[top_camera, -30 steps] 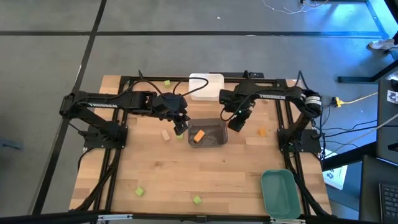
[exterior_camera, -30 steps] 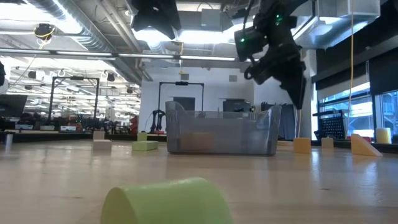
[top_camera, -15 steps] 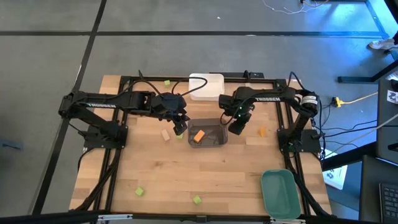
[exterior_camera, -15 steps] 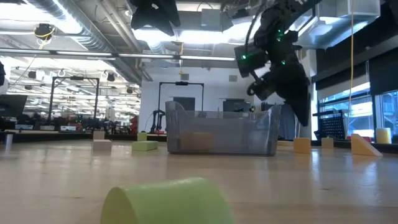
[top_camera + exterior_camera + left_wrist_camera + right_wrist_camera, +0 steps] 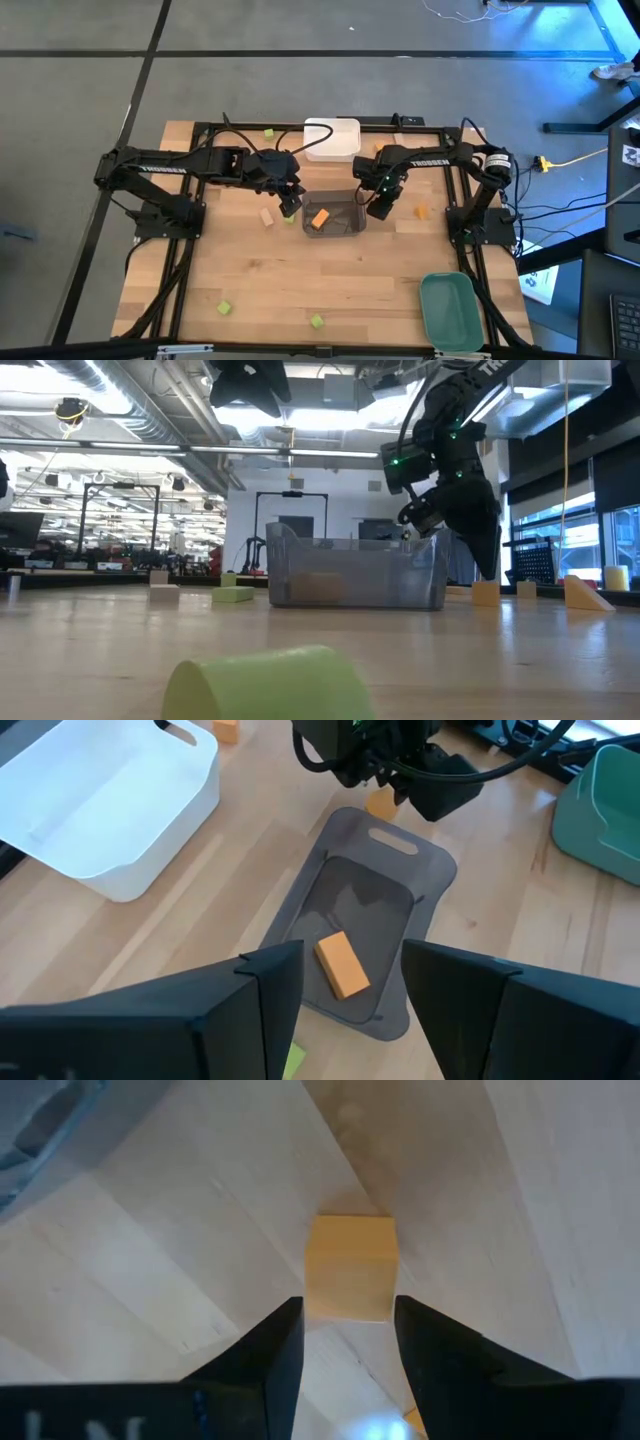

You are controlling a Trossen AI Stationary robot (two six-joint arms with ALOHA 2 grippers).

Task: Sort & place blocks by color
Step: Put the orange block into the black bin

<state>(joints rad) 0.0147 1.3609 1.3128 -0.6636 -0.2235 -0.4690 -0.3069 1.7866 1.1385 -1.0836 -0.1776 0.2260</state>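
Observation:
An orange block lies flat on the wooden table, just off the right end of the dark grey bin. My right gripper hangs open over it, pointing steeply down, one finger to either side and short of touching. In the low view its fingertips stand just above that block. Another orange block lies inside the grey bin. My left gripper waits open above the bin's left end, with nothing between its fingers.
A white bin stands at the far edge and a green bin at the near right. Loose on the table are an orange block, a tan block and green blocks.
My right gripper has sunk toward the table beside the grey bin's right end, down over the orange block, still open and pointing down. My left gripper has kept its place.

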